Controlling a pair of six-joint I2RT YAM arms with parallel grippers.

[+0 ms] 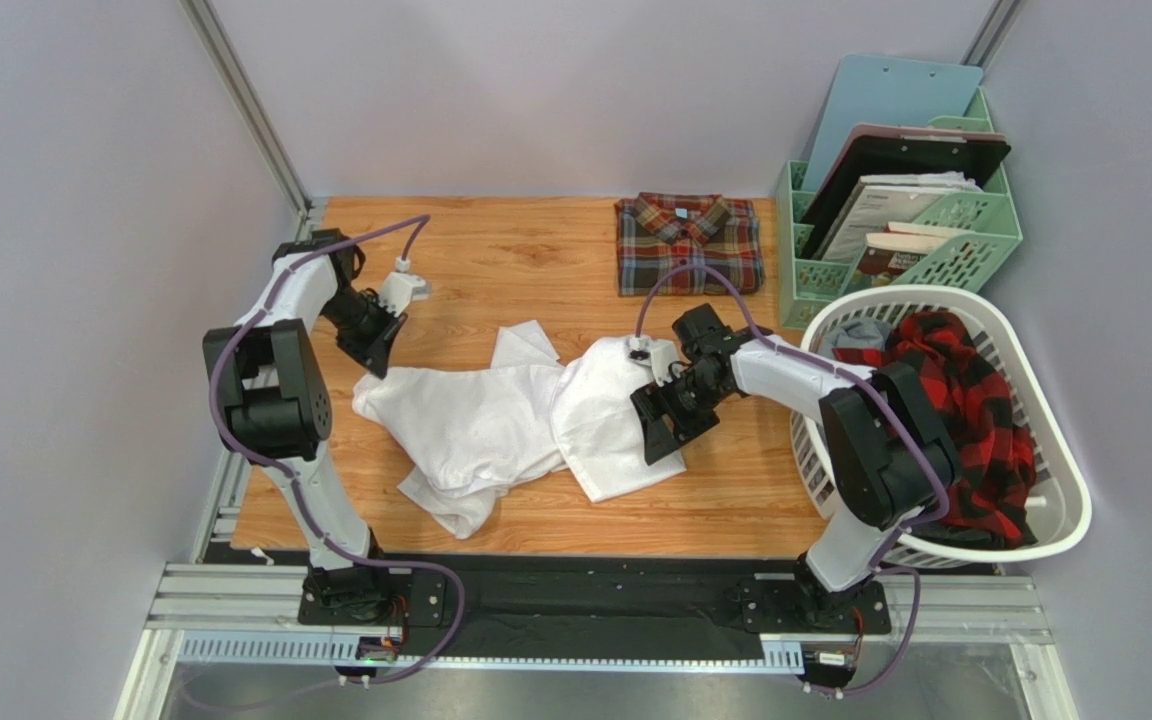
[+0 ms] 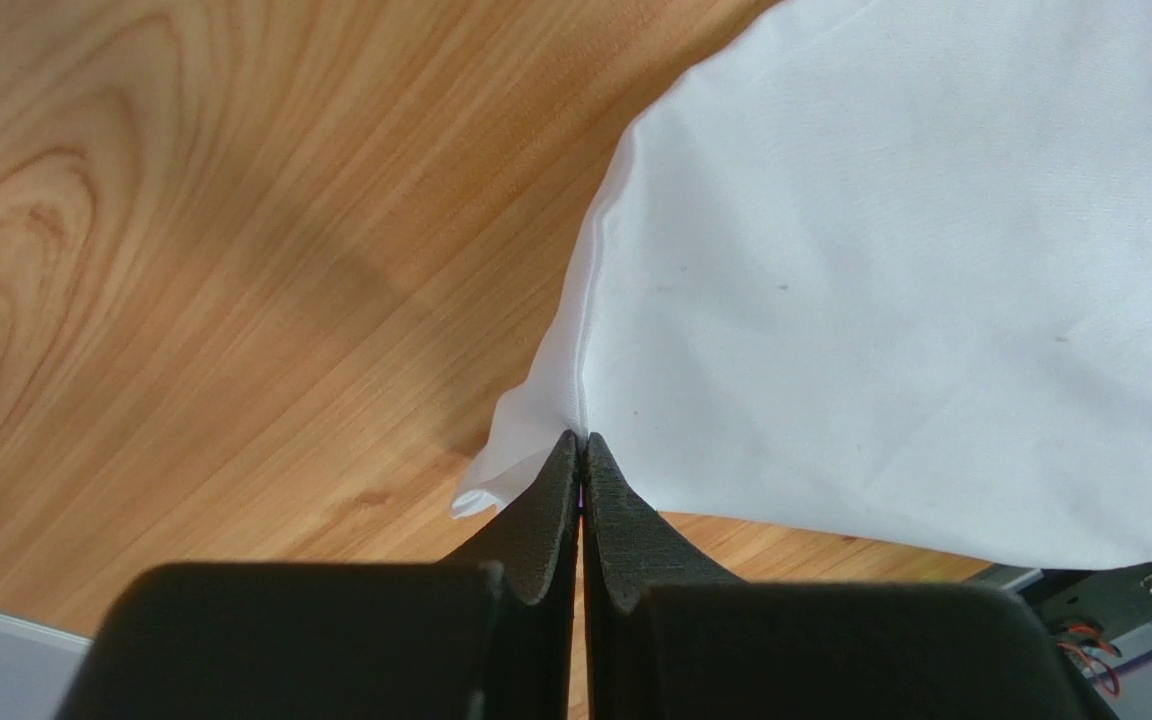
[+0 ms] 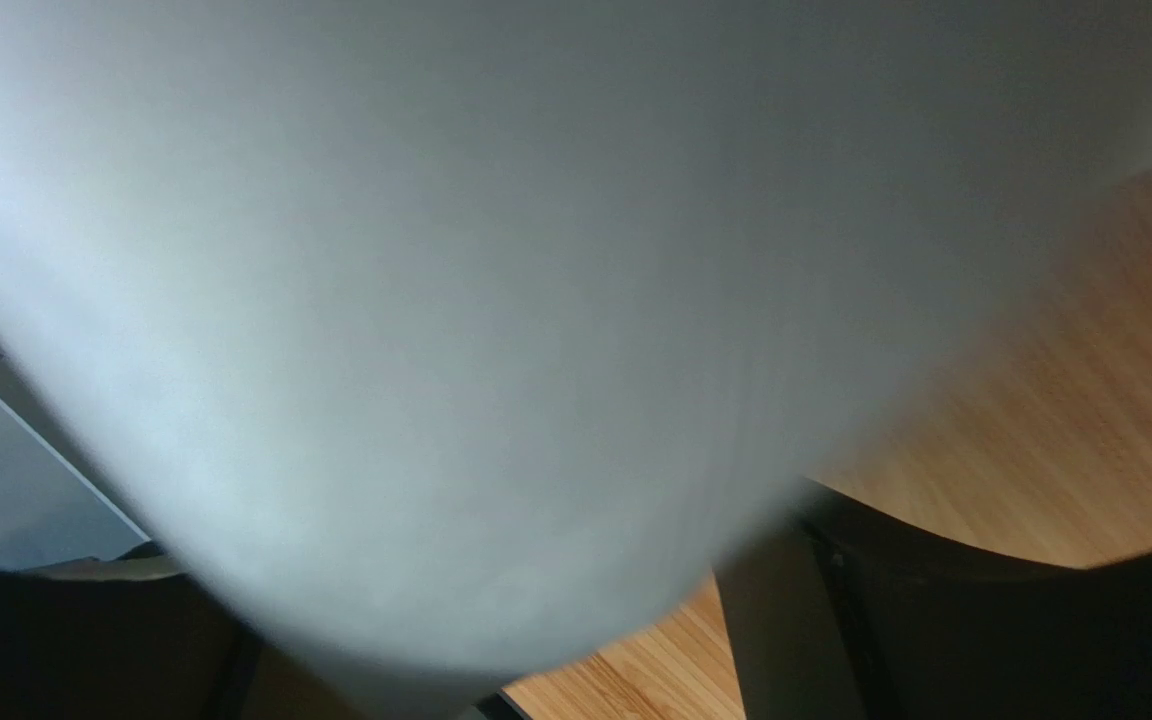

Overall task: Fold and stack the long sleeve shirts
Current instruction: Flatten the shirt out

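Note:
The white long sleeve shirt (image 1: 500, 420) lies crumpled in the middle of the wooden table. My left gripper (image 1: 373, 350) is at its left edge, shut on the cloth; in the left wrist view the jaws (image 2: 582, 440) pinch a seam of the white shirt (image 2: 898, 270). My right gripper (image 1: 659, 414) sits on the shirt's right part. In the right wrist view blurred white cloth (image 3: 507, 300) drapes over the jaws and hides the tips; one finger (image 3: 785, 615) stands far to the right, so the jaws are apart. The plaid shirt (image 1: 687, 243) lies folded at the back.
A white laundry basket (image 1: 1056, 503) holding a red and black checked garment (image 1: 965, 413) stands at the right. A green organizer (image 1: 973, 248) with clipboards and papers stands at the back right. Grey walls close in left and back.

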